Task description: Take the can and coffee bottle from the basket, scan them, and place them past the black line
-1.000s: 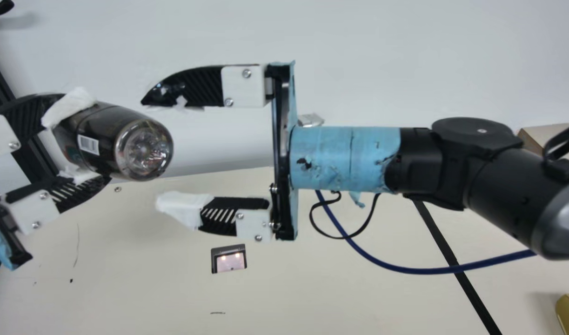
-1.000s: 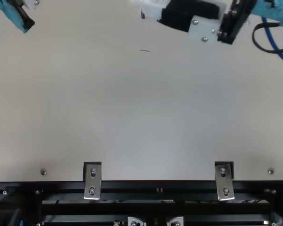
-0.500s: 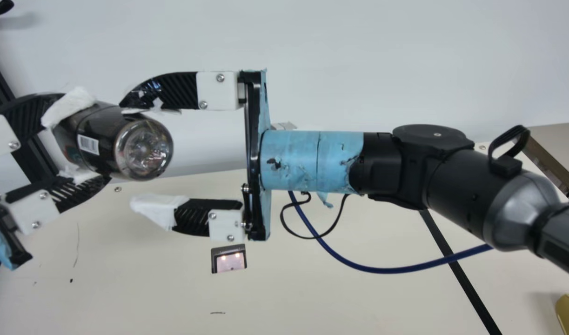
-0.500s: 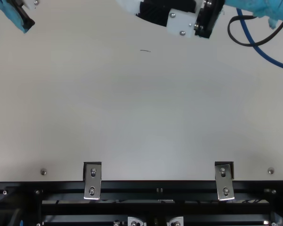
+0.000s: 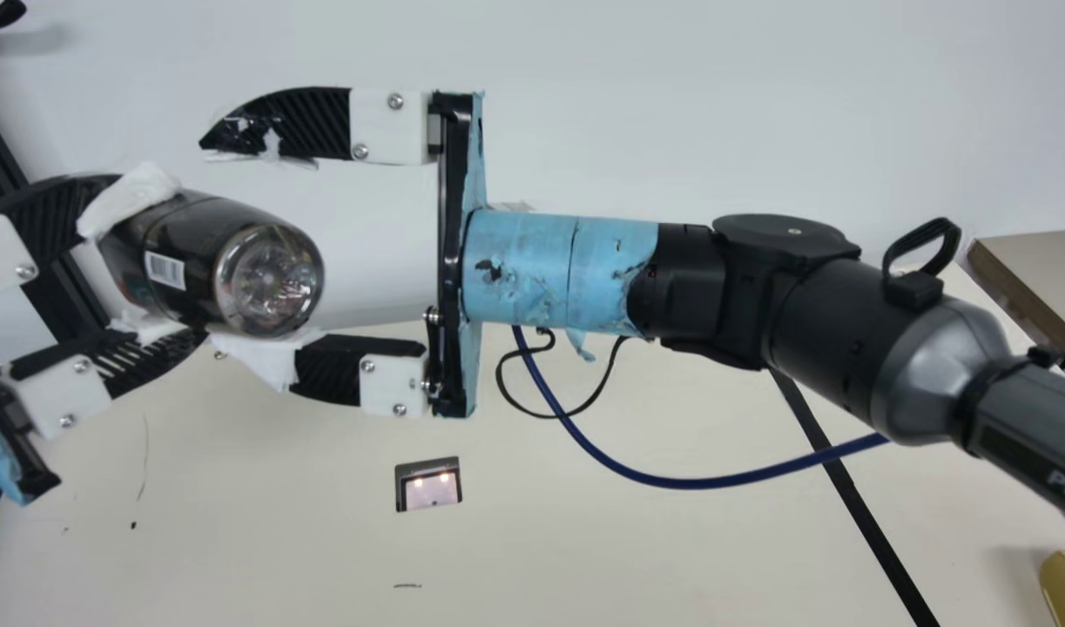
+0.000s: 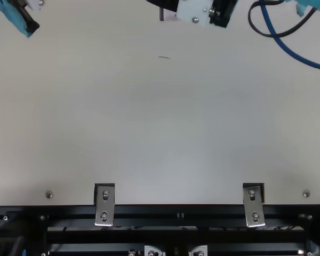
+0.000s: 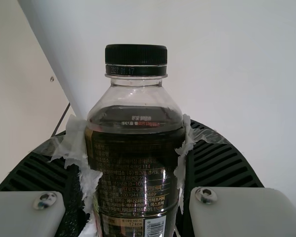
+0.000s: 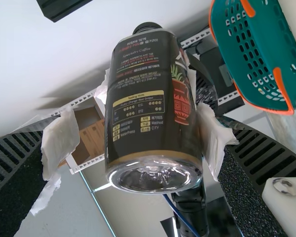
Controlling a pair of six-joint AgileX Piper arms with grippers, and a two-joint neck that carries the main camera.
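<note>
Coffee bottle, dark-wrapped, clear-based plastic (image 5: 188,248): main view, clamped in left gripper (image 5: 162,261); right gripper (image 5: 212,244), spread wide, holding nothing, has come nearer and risen about its base; handover likely, black line (image 5: 865,522) beyond. Top view: right gripper shifted leftward. Left wrist view: fine label print, barcode (image 7: 155,227). Right wrist view: red vase emblem (image 8: 182,101); teal basket, orange-rimmed (image 8: 264,49).
</note>
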